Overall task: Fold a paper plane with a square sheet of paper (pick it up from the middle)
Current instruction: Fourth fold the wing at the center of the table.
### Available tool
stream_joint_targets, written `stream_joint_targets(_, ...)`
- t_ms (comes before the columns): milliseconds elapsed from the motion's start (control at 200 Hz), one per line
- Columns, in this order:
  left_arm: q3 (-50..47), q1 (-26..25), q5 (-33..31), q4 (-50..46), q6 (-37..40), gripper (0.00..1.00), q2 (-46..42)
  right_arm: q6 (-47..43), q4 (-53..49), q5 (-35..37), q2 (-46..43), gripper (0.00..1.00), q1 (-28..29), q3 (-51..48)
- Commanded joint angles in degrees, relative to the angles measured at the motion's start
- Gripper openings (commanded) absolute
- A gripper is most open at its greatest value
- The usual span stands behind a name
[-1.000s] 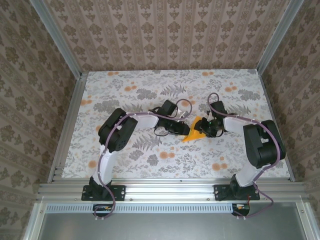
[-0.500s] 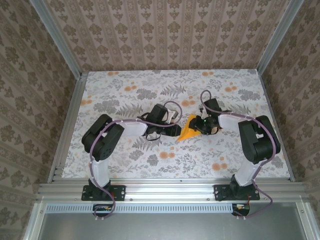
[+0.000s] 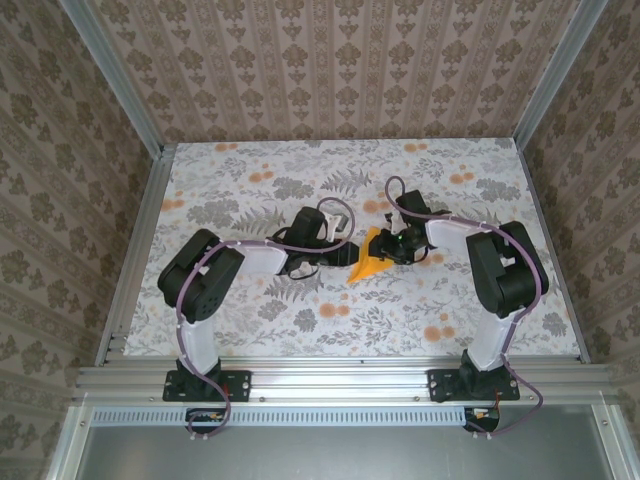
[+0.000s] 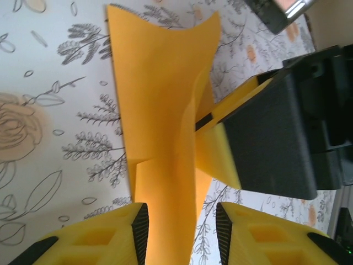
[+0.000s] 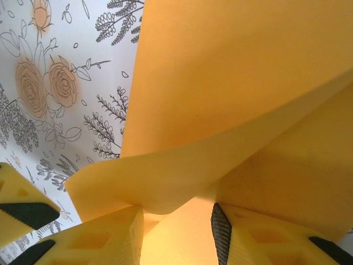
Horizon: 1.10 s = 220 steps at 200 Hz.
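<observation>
Left wrist: paper between fingers

The top camera sits high above and behind the arm bases, looking steeply down on the whole flower-printed white tablecloth from afar. Each wrist camera peers along its own yellow fingers, left gripper and right gripper, at very close range. All three share the creased orange-yellow square sheet of paper at mid-table.

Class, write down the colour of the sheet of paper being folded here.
The paper is plain orange-yellow, with no print. It shows best in the left wrist view.
</observation>
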Motion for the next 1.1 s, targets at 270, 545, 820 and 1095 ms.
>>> stream_joint_targets(270,-0.4,-2.0,-2.0,-2.0,7.4,0.44,1.1,6.5,-7.5,5.7,4.1,0.43,0.4,2.7)
stream_joint_targets(545,1.4,-2.8,-4.8,-5.7,9.7,0.41,2.4,7.6,-9.8,7.5,5.4,0.44,0.6,3.7)
stream_joint_targets(820,2.2,-3.2,-7.2,-7.9,10.3,0.34,3.3,8.3,-11.1,9.4,6.8,0.45,0.9,4.3)
stream_joint_targets(1095,3.0,-4.1,-11.3,-11.4,11.9,0.27,3.9,9.3,-13.3,12.3,8.1,0.46,1.3,5.1)
